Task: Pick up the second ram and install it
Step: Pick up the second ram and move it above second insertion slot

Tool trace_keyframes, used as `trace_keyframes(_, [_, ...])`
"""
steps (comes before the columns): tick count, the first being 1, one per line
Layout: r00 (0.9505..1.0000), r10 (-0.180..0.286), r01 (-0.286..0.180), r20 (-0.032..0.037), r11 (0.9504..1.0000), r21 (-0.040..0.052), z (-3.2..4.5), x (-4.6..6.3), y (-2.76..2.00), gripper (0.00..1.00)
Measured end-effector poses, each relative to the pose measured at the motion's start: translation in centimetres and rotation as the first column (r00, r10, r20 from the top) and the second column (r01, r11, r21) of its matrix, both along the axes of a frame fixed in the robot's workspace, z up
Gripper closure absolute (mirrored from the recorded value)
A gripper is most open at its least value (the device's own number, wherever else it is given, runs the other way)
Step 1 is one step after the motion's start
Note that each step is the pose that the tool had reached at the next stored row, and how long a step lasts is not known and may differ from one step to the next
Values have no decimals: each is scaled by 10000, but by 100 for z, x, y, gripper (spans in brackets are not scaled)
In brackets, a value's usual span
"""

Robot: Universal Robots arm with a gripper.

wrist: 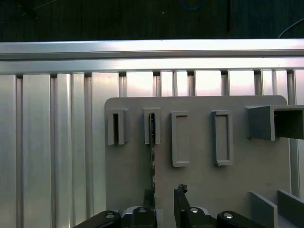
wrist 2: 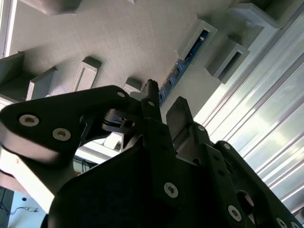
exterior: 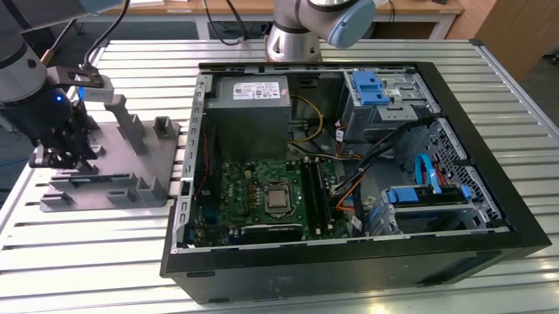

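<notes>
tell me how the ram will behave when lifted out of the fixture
The ram is a thin flat board, so probably stiff and light. It stands on edge in slots of the fixture, so it may tip once lifted free unless gripped squarely. Being so thin, it likely suits a gentle squeeze from the gripper.

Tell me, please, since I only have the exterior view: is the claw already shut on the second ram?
Observer: No. In the first wrist view the claw is open, with a clear gap.
Operator: Where does the ram sit, then?
Observer: The second ram stands on edge in a slot of the grey fixture. Its near end runs into that gap, off to one side. I cannot tell whether it touches the claw.
</notes>
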State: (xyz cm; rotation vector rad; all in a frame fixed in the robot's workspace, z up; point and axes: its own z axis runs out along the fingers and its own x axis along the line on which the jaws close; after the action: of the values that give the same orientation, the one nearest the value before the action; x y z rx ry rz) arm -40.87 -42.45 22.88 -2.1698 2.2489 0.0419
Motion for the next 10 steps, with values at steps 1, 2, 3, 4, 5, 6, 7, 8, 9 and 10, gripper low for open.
trace_keyframes(1, [10000, 1, -1, 0, 10000, 0, 0, 0, 0, 71])
trace_keyframes(2, [10000, 1, -1, 0, 10000, 0, 0, 0, 0, 65])
trace_keyframes(3, [10000, 1, -1, 0, 10000, 1, 0, 0, 0, 65])
trace_keyframes(4, [10000, 1, -1, 0, 10000, 0, 0, 0, 0, 59])
trace_keyframes(5, [10000, 3, -3, 1, 10000, -13, -1, 0, 0, 59])
trace_keyframes(6, [10000, 15, -15, 1, 10000, -71, -1, 1, 0, 59])
trace_keyframes(7, [10000, 42, -42, -1, 9999, -152, -1, 1, 0, 59])
trace_keyframes(8, [9999, 131, -131, -5, 9996, -245, -3, 0, 0, 59])
trace_keyframes(9, [9998, 207, -207, -6, 9995, -259, -5, 0, 0, 59])
trace_keyframes(10, [9997, 228, -228, -4, 9994, -259, -15, 0, 0, 59])
